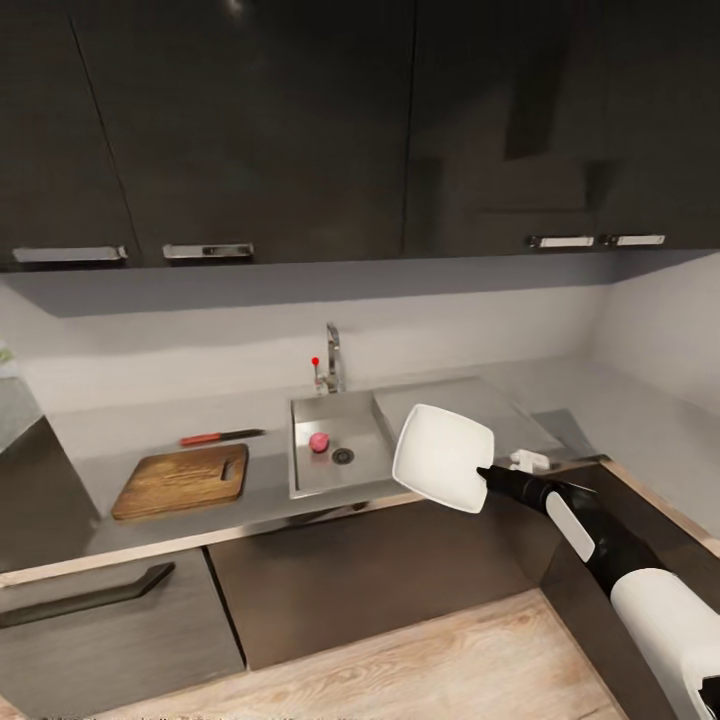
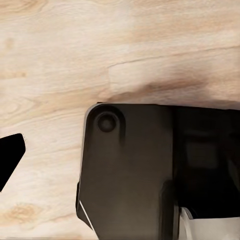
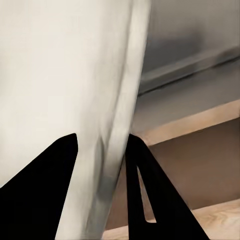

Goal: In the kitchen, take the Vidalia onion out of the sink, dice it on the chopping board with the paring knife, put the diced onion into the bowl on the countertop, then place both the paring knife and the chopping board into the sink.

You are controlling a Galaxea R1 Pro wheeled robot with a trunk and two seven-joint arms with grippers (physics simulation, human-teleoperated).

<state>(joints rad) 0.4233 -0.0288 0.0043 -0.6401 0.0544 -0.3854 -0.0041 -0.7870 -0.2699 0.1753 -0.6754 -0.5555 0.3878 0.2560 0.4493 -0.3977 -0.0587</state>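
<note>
One right gripper (image 1: 484, 471) pinches the white bowl's (image 1: 442, 456) rim, tilted above the countertop's (image 1: 270, 480) front edge; left jaws' state cannot be told; Vidalia onion (image 1: 318, 442) lies in the sink (image 1: 310, 412).

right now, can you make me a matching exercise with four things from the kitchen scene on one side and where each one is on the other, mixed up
Things:
1. Vidalia onion
2. paring knife
3. chopping board
4. bowl

Places:
A. flat on the countertop, left of the sink
B. held up on edge in the right gripper
C. inside the sink, beside the drain
D. on the countertop just behind the chopping board

Pairs: 1-C, 2-D, 3-A, 4-B
</note>
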